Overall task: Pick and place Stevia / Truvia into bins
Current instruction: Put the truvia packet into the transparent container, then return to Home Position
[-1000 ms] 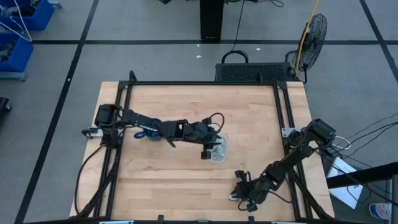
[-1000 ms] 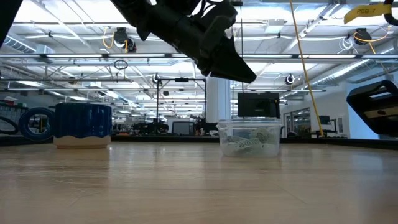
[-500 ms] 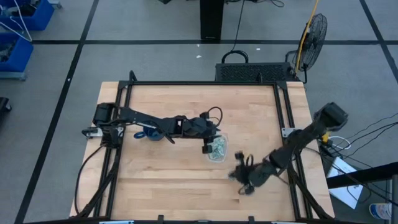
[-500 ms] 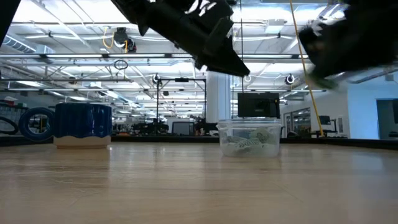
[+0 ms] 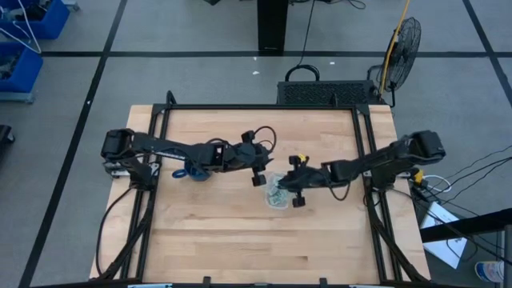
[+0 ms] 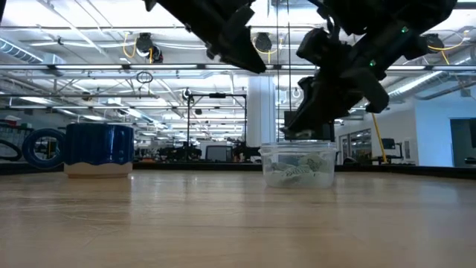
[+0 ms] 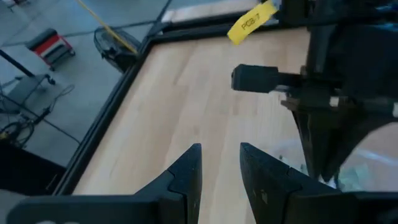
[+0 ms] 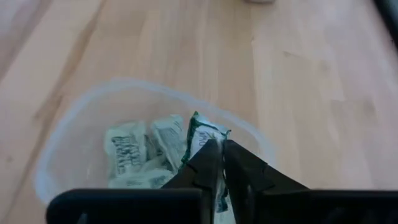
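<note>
Right gripper (image 8: 217,163) pinched shut on a packet (image 8: 203,135) by its edge, hanging just over the tub (image 8: 68,134), more packets inside. Light, limp paper, likely to flutter; best nipped at an edge. Left gripper (image 7: 219,163) slightly parted, empty, beside the tub.

Readable text: one yellow tag
A yellow tag (image 7: 252,22) on the right arm reads roughly "PCB-7"; print on the packets (image 8: 127,149) is too blurred to read.
</note>
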{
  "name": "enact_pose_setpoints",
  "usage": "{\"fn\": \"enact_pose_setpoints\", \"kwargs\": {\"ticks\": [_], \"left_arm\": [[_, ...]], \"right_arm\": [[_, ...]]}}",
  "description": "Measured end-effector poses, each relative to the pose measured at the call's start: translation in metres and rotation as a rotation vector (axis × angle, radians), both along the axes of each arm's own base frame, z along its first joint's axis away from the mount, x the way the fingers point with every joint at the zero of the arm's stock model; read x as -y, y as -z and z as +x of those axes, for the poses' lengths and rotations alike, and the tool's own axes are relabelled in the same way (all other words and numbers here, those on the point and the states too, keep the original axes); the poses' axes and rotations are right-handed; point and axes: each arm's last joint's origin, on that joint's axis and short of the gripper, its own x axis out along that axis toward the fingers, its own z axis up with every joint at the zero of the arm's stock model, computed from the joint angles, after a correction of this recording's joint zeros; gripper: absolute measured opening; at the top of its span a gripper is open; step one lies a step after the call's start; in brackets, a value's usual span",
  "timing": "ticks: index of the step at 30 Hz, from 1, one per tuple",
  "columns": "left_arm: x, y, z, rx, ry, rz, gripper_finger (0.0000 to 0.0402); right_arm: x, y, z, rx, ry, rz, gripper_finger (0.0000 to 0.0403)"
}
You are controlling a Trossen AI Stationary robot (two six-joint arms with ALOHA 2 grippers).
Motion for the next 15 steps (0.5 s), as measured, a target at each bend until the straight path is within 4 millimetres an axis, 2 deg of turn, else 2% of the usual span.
{"fn": "enact_pose_setpoints", "kwargs": {"ticks": [9,12,15], "left_arm": [[0.000,-0.006,-0.007,-0.029,-0.001,0.016,0.0115],[-0.001,-0.006,-0.008,-0.047,0.012,0.055,0.0115],[-0.001,-0.004,-0.015,-0.131,0.027,0.098,0.0115]], "right_arm": [[0.002,0.000,0.004,0.016,-0.087,-0.033,0.0118],[0.003,-0.007,0.002,0.043,-0.092,-0.090,0.0145],[0.003,-0.025,-0.007,0.075,-0.097,-0.194,0.0156]]}}
